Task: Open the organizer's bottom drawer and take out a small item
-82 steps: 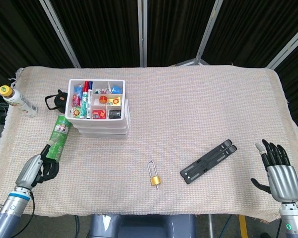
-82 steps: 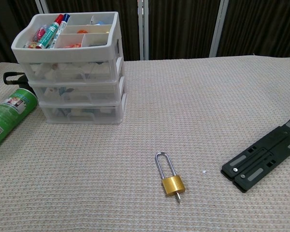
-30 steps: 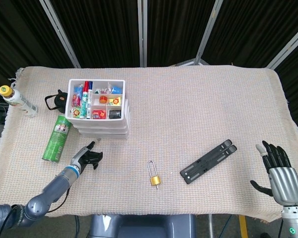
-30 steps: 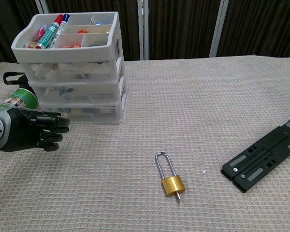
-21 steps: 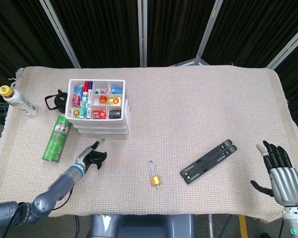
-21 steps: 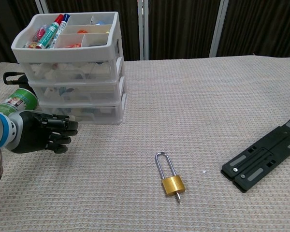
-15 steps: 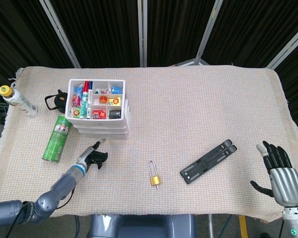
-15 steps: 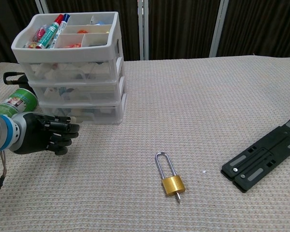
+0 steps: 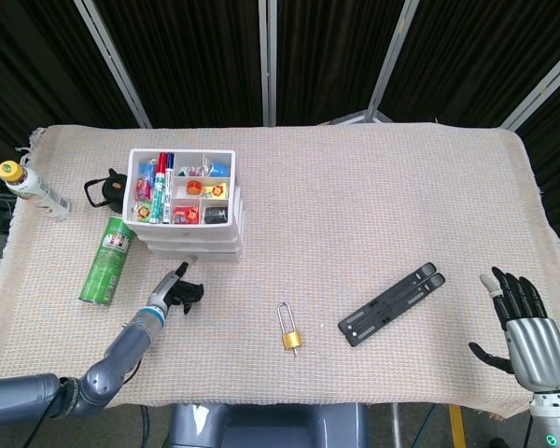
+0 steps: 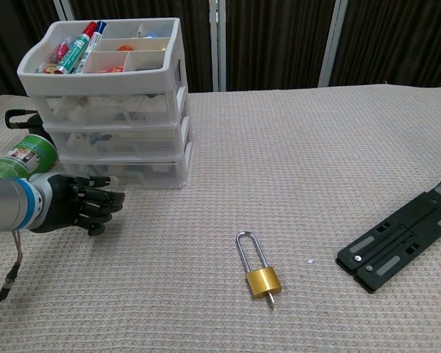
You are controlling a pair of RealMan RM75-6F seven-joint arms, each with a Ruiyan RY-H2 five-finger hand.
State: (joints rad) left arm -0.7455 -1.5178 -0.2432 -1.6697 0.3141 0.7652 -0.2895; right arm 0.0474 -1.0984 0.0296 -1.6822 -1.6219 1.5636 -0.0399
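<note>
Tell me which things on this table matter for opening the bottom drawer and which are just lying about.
Part of the job:
- organizer
- bottom drawer, closed
- left hand, just in front of that drawer, holding nothing

Just lying about:
- padlock
- black folding stand
- green can
- white bottle
- right hand, idle at the table edge

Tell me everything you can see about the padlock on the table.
The padlock has a small brass-coloured body and a long silver shackle, which looks closed. A key seems to stick out of its bottom. It lies flat on the woven cloth, near the front middle, shackle pointing away from the robot. Nothing else touches it.
</note>
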